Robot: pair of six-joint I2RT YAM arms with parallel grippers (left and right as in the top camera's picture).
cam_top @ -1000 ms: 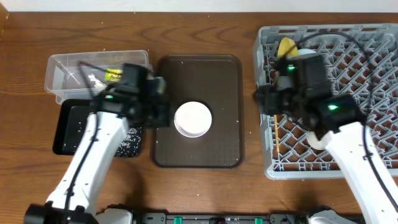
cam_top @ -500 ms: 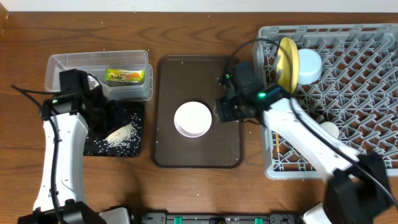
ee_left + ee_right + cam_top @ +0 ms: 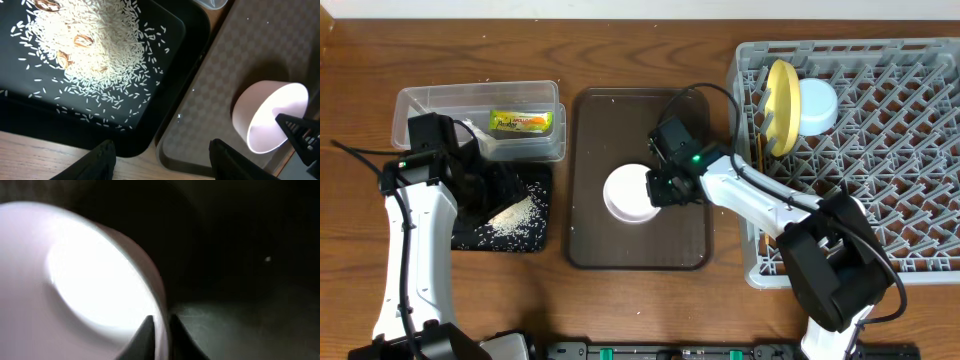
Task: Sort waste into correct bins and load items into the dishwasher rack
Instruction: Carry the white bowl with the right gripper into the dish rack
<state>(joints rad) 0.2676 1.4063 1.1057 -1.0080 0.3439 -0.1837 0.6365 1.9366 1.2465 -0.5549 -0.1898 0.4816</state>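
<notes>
So the white bowl [image 3: 632, 193] sits upright on the brown serving tray [image 3: 690, 240], well apart from the dishwasher rack [image 3: 880, 240]. The right gripper [image 3: 658, 187] is pinched on its right-hand rim, with the wall between the two tips. Looks like smooth rigid plastic or ceramic to me, light but slick, so a thin rim pinch could let it swivel; I'd lift slow. The left gripper [image 3: 162, 145] hangs with jaws apart, holding nothing, over the black tray [image 3: 180, 30] of rice [image 3: 95, 45]. The snack wrapper [image 3: 522, 122] lies in the clear tub [image 3: 415, 110], orange print too small to read
</notes>
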